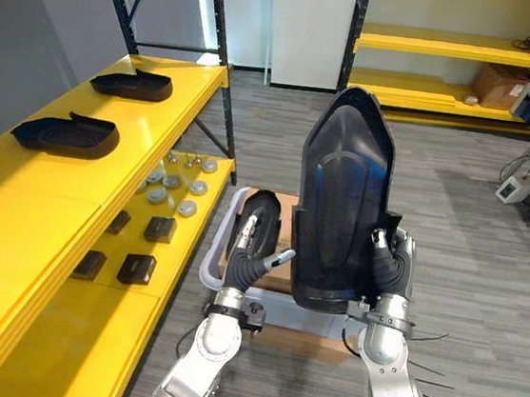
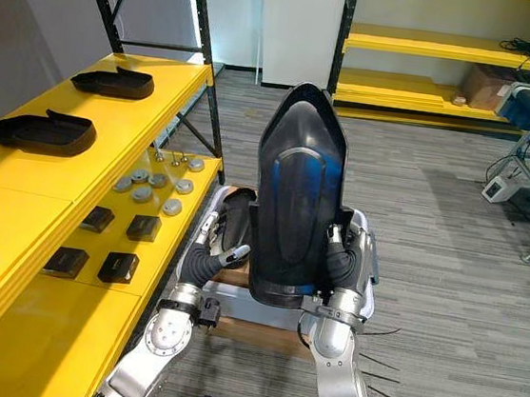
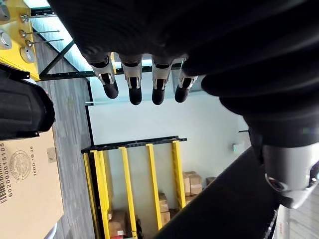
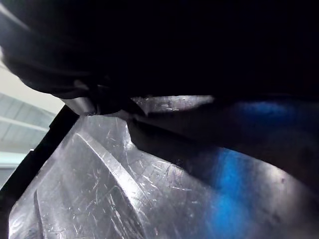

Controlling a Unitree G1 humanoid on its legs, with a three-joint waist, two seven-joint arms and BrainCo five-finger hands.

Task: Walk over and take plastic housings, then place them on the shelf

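Left eye view: a large black plastic housing (image 1: pixel 342 198) is seen upright in mid-air before the robot, pointed end up. Its lower right edge is met by the right hand (image 1: pixel 388 262). That hand is clasped round the rim, with its thumb in front of the housing. The left hand (image 1: pixel 256 247) is raised just beside the lower left edge, its fingers (image 3: pixel 133 87) straight in a row with nothing in them. Contact with the housing cannot be confirmed.

Below the housing a grey bin (image 1: pixel 210 264) is seen, with a cardboard box (image 3: pixel 25 194) and another black part (image 3: pixel 20 107) in it. On the robot's left a yellow shelf (image 1: pixel 44 202) is found. Two housings (image 1: pixel 67 133) (image 1: pixel 133 83) lie on its top deck, well apart. Small black blocks (image 1: pixel 137 268) and silver discs (image 1: pixel 187 208) lie on the lower deck.

The carry to the shelf is judged to be the step in hand. The left hand should be brought firmly against the edge first, so that the load is shared. The housing should be swung left clear of the dark upright post. It should then be laid flat on the bare top deck nearer than the two housings, and released only once it is fully supported.
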